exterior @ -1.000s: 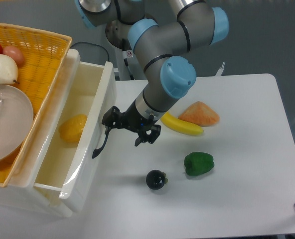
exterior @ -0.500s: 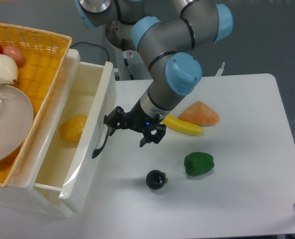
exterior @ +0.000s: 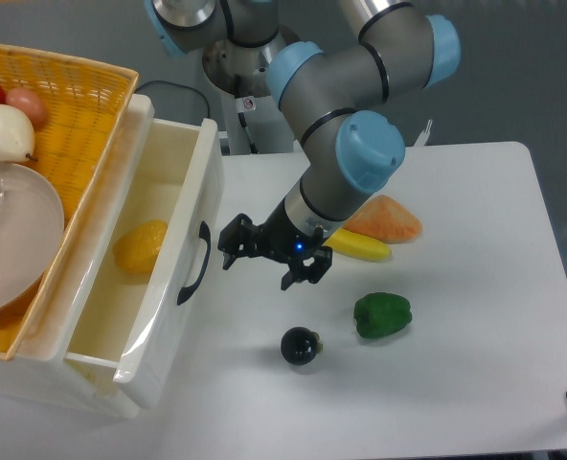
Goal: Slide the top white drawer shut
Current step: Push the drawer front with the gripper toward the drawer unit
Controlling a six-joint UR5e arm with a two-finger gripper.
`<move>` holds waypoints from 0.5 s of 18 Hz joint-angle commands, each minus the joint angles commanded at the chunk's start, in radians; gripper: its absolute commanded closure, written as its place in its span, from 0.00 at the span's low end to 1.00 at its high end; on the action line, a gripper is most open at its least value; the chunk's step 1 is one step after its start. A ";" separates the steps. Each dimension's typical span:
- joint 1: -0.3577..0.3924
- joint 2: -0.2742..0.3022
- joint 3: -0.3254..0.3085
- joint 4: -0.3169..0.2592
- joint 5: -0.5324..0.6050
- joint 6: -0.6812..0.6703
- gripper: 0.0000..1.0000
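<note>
Hanging open-fingered gripper (exterior: 260,263) just right of the top white drawer (exterior: 173,278), touching nothing, drawer sticking far out.

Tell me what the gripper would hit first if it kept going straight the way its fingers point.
Probably the white table top; the open gripper points mostly down toward a bare stretch of it, though depth is uncertain.

Lab: UR5e arm (exterior: 360,96), white table (exterior: 475,287)
</note>
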 joint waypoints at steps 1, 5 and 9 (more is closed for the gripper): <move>0.000 -0.003 0.002 0.000 0.000 0.002 0.00; -0.003 -0.017 0.000 0.008 0.000 -0.002 0.00; -0.023 -0.020 -0.002 0.011 0.003 -0.003 0.00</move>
